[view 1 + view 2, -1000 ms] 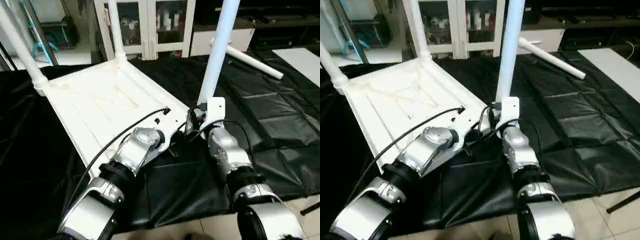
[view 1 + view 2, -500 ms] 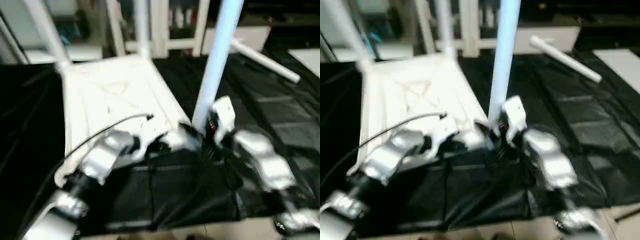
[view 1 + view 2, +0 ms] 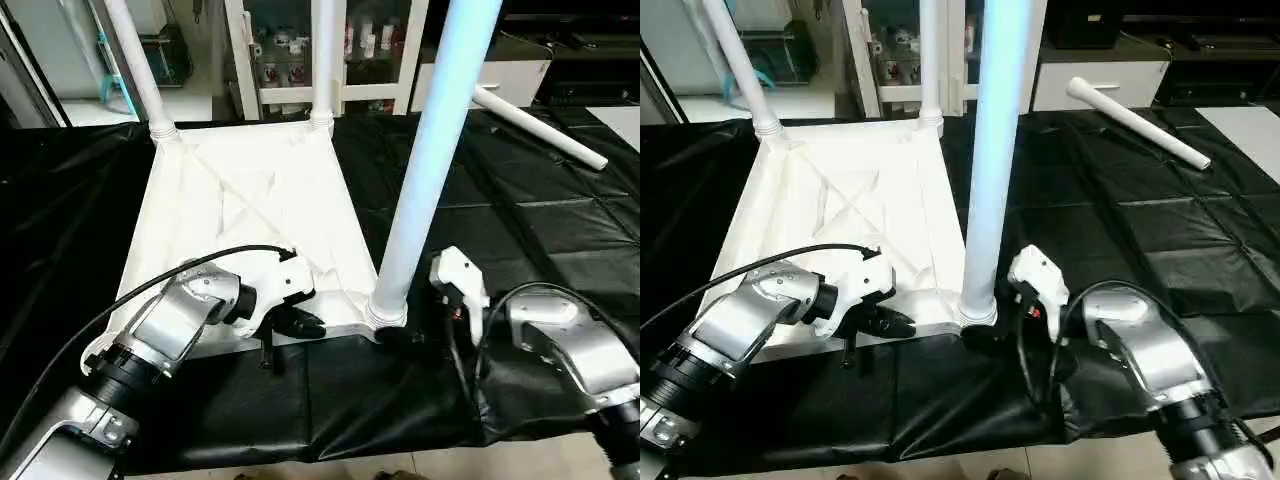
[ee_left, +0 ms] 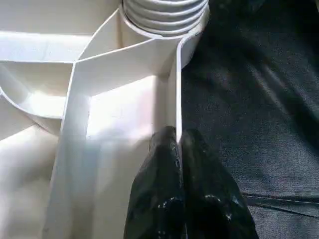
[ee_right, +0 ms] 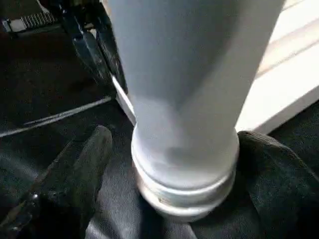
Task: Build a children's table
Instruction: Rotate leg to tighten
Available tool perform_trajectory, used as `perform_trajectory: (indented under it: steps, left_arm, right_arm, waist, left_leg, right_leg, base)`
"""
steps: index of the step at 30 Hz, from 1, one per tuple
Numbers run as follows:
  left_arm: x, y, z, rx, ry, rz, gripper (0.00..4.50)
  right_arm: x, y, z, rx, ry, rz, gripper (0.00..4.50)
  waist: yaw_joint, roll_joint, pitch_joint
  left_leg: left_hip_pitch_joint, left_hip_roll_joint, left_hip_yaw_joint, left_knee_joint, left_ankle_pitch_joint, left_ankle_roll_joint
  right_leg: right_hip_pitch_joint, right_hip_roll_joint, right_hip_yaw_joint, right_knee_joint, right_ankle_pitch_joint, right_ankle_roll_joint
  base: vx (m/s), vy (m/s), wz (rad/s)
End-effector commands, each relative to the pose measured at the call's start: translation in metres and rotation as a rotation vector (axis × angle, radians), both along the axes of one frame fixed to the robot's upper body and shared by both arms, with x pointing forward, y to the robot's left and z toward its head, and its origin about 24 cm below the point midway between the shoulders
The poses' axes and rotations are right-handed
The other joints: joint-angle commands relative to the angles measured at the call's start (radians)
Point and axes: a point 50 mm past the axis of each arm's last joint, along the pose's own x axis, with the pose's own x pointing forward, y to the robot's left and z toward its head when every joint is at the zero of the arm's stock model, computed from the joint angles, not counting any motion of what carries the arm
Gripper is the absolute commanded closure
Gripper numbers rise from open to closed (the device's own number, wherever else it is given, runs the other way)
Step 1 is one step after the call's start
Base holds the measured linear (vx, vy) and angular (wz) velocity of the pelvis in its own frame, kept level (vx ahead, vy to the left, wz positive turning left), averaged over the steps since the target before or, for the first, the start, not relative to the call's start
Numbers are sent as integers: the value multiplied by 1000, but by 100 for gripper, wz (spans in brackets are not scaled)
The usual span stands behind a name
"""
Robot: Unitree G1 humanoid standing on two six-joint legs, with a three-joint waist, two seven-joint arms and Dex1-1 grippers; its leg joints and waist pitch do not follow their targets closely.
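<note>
The children's table lies upside down on the black cover. Its white ribbed tabletop [image 3: 240,210] carries three upright legs: far left [image 3: 135,70], far right [image 3: 322,60] and near right [image 3: 430,160]. A fourth white leg [image 3: 540,125] lies loose on the cover at the back right. My left gripper [image 4: 178,137] is shut on the tabletop's thin near rim [image 4: 177,89], close to the near right socket. My right gripper [image 5: 182,149] stands open around the base of the near right leg [image 5: 184,99], one finger [image 5: 94,149] on each side.
The black cover's front edge [image 3: 380,440] runs just below both forearms, with tiled floor beyond it. A glass-door cabinet [image 3: 280,50] stands behind the table. A white sheet [image 3: 1250,125] lies at the far right of the cover.
The whole view has shifted with the camera. My right gripper has spread its fingers at the near right leg's base, and that forearm now lies lower and further right. The left gripper stays on the rim.
</note>
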Motion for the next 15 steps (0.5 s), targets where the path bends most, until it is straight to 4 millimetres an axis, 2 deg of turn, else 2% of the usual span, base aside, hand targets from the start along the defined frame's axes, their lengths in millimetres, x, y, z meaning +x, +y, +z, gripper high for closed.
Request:
perform_trajectory:
  steps: [1, 6, 8, 11, 15]
  left_arm:
    - [-6, -9, 0, -11, 26, -67, 450]
    - [-6, -10, 0, -5, 26, -69, 450]
    - [-6, -9, 0, -3, 25, -68, 450]
    - [-5, -9, 0, -1, 25, -67, 450]
    - [-5, -9, -1, 2, 26, -66, 450]
  right_arm:
    - [5, 1, 1, -13, -18, -3, 36]
    - [9, 2, 1, 0, -13, -16, 50]
    - [8, 3, 1, -2, -12, -10, 78]
    - [9, 3, 1, 5, -9, -14, 96]
    - [10, 3, 0, 13, -4, -8, 130]
  waist:
    - [-1, -3, -59]
    - [-3, -2, -59]
    - [-1, -2, -61]
    - [-1, -1, -61]
    - [-2, -2, -61]
  left_leg:
    - [7, 26, -1, -81, -222, 49]
    - [7, 26, -3, -83, -243, 40]
    - [9, 27, -3, -81, -233, 40]
    - [8, 26, -2, -80, -214, 46]
    - [9, 26, -2, -81, -229, 44]
  right_leg:
    - [49, -21, 27, -53, -225, -234]
    - [51, -20, 25, -54, -240, -230]
    - [51, -20, 26, -53, -225, -230]
    - [53, -20, 26, -50, -200, -237]
    - [53, -21, 26, -52, -221, -237]
  base:
    - [0, 0, 0]
    - [0, 0, 0]
    - [0, 0, 0]
    - [0, 0, 0]
    - [0, 0, 0]
